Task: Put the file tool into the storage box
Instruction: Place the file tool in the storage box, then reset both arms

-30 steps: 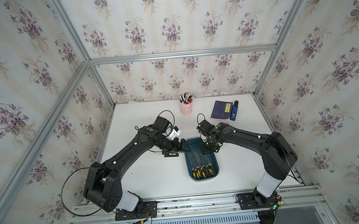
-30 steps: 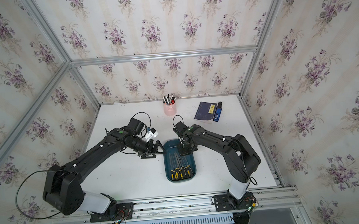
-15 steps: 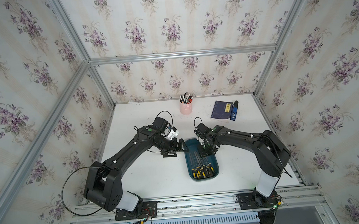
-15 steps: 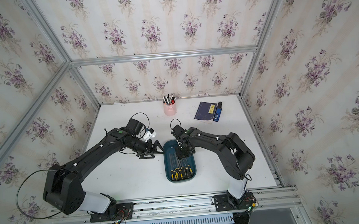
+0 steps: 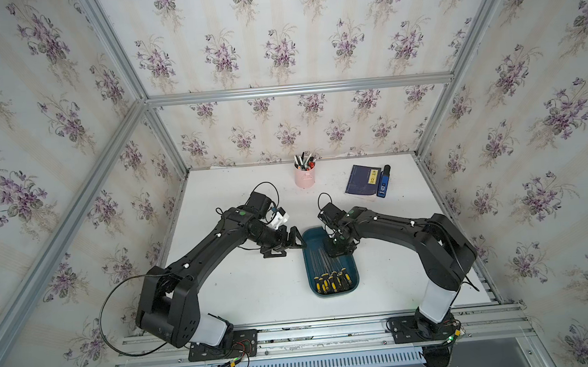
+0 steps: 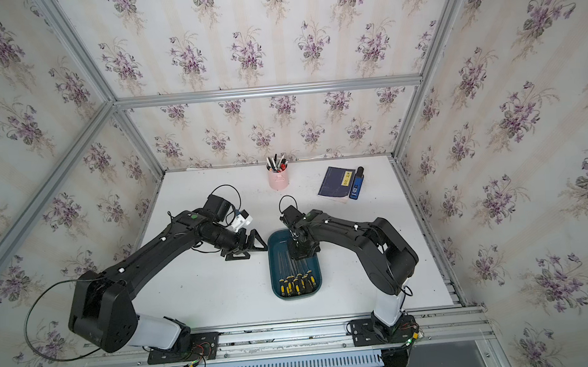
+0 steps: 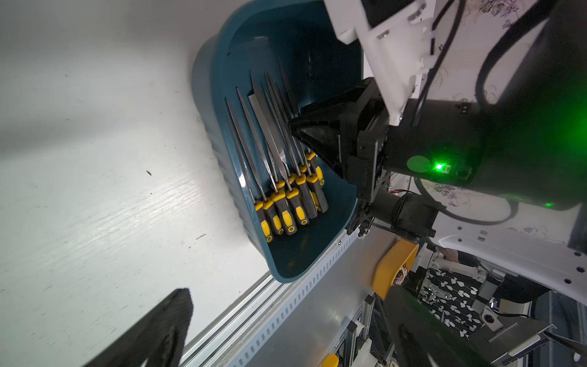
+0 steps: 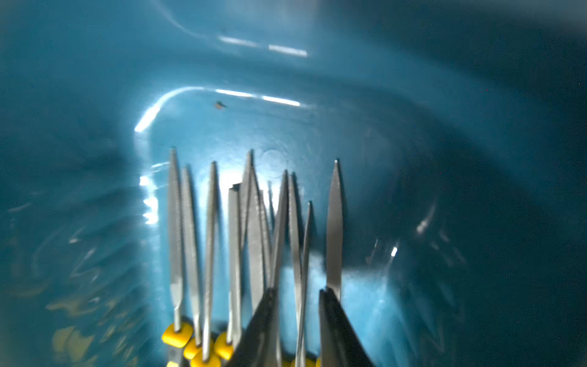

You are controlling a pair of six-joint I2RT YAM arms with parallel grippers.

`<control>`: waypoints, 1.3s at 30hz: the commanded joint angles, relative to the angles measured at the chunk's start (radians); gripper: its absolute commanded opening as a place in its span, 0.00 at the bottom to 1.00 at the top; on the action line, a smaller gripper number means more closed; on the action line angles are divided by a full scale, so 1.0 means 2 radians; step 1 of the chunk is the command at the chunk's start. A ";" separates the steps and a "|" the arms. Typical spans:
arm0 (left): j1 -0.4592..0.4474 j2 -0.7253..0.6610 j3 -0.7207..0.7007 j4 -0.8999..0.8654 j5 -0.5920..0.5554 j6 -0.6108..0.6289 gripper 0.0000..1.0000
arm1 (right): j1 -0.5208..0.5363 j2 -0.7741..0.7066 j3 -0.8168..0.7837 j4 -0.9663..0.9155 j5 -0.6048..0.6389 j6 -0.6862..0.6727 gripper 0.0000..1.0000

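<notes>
My left arm reached from its near-left base toward the middle of the scene, forearm low. My left gripper [image 5: 291, 243] stood spread wide, with nothing between its jaws. My right arm arched in from its near-right base, wrist bent so that my right gripper [image 5: 339, 247] pointed straight down. In the right wrist view its fingertips [image 8: 327, 302] stood a narrow gap apart, gripping nothing.

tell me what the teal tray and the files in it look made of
Shallow dark teal tray: likely glossy moulded plastic, with ribbed outer wall and bright glints inside. Slim grey files: apparently matt bare metal blades; yellow-and-black handles look like rubbery plastic.
</notes>
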 commanded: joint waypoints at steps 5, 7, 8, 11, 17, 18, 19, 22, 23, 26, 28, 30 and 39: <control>0.015 -0.009 0.024 -0.018 -0.011 0.009 1.00 | -0.007 -0.045 0.023 -0.021 0.023 0.013 0.36; 0.029 -0.020 0.043 -0.025 -0.020 0.008 1.00 | -0.017 -0.069 0.045 -0.037 0.038 0.009 0.37; 0.036 -0.026 0.055 -0.029 -0.028 0.008 1.00 | -0.023 -0.085 0.056 -0.045 0.049 0.004 0.38; 0.068 -0.064 0.091 -0.039 -0.087 0.004 1.00 | -0.046 -0.151 0.082 -0.040 0.129 -0.019 0.50; 0.109 -0.114 0.078 -0.005 -0.344 -0.005 1.00 | -0.134 -0.331 -0.060 0.158 0.288 -0.083 1.00; 0.116 -0.115 0.067 0.004 -0.397 -0.008 1.00 | -0.152 -0.356 -0.100 0.205 0.296 -0.098 1.00; 0.132 -0.122 0.048 0.030 -0.434 -0.007 1.00 | -0.169 -0.376 -0.134 0.247 0.309 -0.108 1.00; 0.152 -0.158 -0.051 0.165 -0.543 0.028 1.00 | -0.212 -0.406 -0.227 0.367 0.346 -0.127 1.00; 0.154 -0.168 -0.090 0.212 -0.573 0.048 1.00 | -0.229 -0.410 -0.257 0.400 0.350 -0.125 1.00; 0.159 -0.189 -0.180 0.341 -0.618 0.096 1.00 | -0.287 -0.410 -0.327 0.459 0.329 -0.094 1.00; 0.162 -0.185 -0.219 0.390 -0.630 0.113 1.00 | -0.298 -0.408 -0.366 0.505 0.328 -0.101 1.00; 0.162 -0.172 -0.255 0.441 -0.645 0.142 1.00 | -0.299 -0.406 -0.416 0.563 0.323 -0.119 1.00; 0.191 -0.033 -0.324 0.707 -0.594 0.189 1.00 | -0.309 -0.288 -0.491 0.795 0.314 -0.143 1.00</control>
